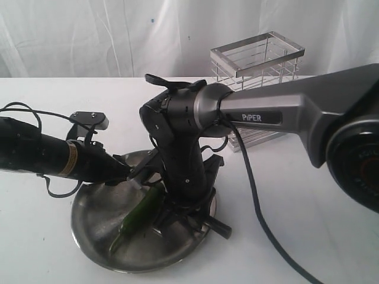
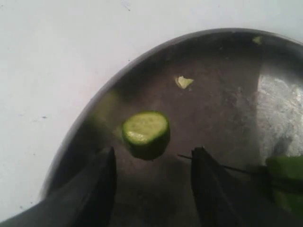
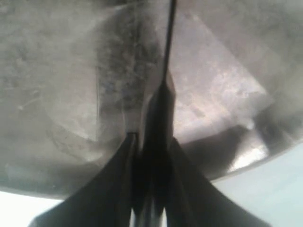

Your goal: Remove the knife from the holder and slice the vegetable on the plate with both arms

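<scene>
We are seeing the left gripper [image 2: 155,151] hanging low over the plate [image 1: 95,219], jaws spread wide and gripping nothing. Only the left wrist view is showing a cut slice [image 2: 146,130] lying just ahead of the fingers [image 2: 102,184], with a small scrap [image 2: 183,82] nearer the rim. The chili [image 1: 141,214] is lying across the plate's middle. Beside it the right gripper [image 3: 151,137] is clamping the knife [image 3: 168,42], which appears edge-on in its own view. From outside, the right arm [image 1: 278,112] is blocking the blade. The holder [image 1: 257,71] is standing behind, well apart, and bare table [image 1: 331,248] is lying to the right.
</scene>
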You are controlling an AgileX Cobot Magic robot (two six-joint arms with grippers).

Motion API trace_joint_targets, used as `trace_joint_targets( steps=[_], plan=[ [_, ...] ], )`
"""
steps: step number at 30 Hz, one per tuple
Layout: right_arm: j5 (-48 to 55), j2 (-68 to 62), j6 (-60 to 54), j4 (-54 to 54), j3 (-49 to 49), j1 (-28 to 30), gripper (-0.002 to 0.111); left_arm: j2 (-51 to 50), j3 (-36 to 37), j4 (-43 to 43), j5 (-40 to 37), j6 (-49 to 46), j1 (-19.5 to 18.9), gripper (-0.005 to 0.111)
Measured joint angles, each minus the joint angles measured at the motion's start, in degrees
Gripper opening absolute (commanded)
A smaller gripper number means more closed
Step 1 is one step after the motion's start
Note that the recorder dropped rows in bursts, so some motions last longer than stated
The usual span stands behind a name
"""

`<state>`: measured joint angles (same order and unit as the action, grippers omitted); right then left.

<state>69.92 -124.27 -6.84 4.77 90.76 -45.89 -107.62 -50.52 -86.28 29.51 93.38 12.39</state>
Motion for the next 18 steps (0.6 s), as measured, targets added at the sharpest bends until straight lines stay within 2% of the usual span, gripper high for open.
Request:
trace_joint_targets(
  steps=[12, 18],
  plan=[
    [-3.2, 3.2, 0.0, 3.4, -6.8, 0.0, 0.0, -0.2, 0.0, -0.1, 2.9, 0.0, 0.0, 0.054],
    [-1.6, 5.3, 0.0, 4.4, -8.0, 0.0, 0.0, -0.3, 0.0, -0.2, 3.8, 0.0, 0.0, 0.054]
  ],
)
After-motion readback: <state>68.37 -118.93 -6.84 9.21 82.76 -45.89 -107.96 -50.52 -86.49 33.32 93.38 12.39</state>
